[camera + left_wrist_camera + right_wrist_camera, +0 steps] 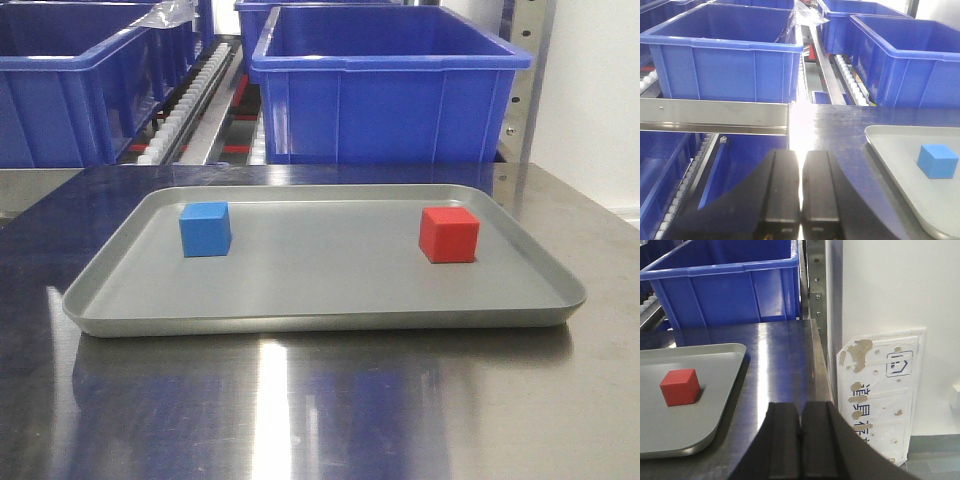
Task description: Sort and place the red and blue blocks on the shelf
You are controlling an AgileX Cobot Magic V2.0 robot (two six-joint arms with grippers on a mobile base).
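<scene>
We had our left pincer (800, 159) closed, its two black fingers pressed side by side with nothing between them. Our right pincer (801, 412) was closed the same way, empty.

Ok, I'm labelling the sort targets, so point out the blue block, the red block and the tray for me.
blue block (206, 238): front view, its front face.
red block (451, 243): front view, its front face.
tray (320, 322): front view, its near rim.

Matte-black left pincer (800, 159), two flat slabs with rounded tips, right pincer (801, 412) same black pair
</scene>
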